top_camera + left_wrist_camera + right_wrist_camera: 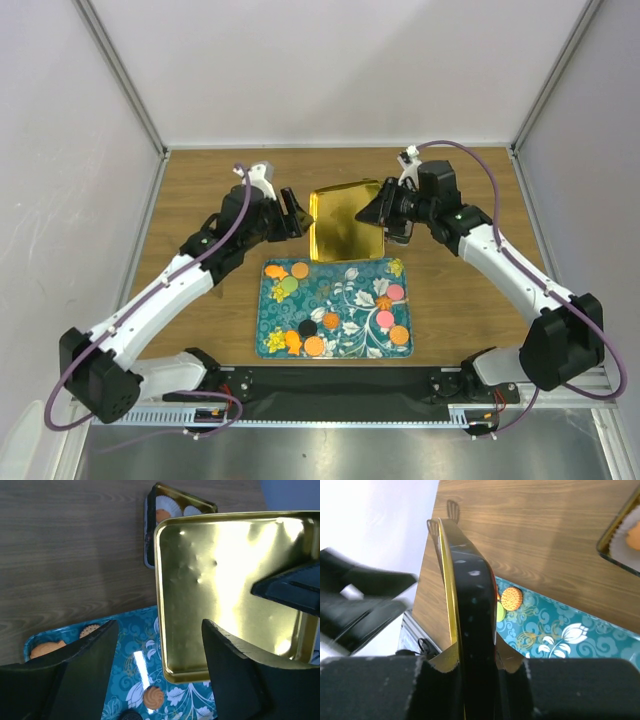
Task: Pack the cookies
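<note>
Right jaws clamped on the edge of the gold lid (347,220); left jaws wide, beside its opposite edge. Cookies (314,346) lie on the teal tray (345,300), clear of both jaws.

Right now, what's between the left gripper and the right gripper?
The gold lid fills that gap, plain in the top view. The right gripper is shut on one edge of it; the left gripper stands open at its other edge.
</note>
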Tool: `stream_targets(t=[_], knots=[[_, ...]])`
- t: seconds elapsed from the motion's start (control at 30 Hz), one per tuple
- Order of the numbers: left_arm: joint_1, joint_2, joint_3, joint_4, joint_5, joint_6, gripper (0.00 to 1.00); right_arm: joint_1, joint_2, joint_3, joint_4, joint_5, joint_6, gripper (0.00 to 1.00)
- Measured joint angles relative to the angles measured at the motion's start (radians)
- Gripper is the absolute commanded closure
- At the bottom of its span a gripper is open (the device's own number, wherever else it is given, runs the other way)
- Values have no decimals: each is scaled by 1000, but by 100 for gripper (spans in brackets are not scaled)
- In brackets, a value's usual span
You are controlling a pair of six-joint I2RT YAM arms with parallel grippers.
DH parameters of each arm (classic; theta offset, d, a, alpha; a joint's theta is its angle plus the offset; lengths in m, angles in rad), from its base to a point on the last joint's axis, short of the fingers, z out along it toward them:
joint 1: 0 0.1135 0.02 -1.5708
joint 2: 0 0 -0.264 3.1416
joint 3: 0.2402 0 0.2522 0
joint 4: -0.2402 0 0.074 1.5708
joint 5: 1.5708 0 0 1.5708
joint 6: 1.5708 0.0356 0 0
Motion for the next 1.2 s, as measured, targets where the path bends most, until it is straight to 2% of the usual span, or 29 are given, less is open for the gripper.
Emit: stream_targets(t=[0.13,0.27,0.37,0.5,0.7,0.83,1.03,1.2], knots=[[-65,-83,14,12,-84,129,18,-22,33,82,-87,9,9,100],[-283,-176,10,93,-264,339,12,-38,94,214,-156,24,18,100],[-459,-207,-45,264,-422,549,10,-44,133,293,-209,40,28,100],[-573,-183,-199,576,-570,863,6,-52,174,381,-301,80,43,100],[-630,-47,-462,1120,-618,1346,6,-55,189,464,-396,121,65,100],[-634,39,-507,1353,-601,1551,5,-55,189,472,-412,135,79,100],[-634,146,-470,1563,-560,1737,6,-45,188,472,-436,148,95,100],[-644,182,-467,1571,-528,1777,7,-43,185,472,-442,156,108,100]])
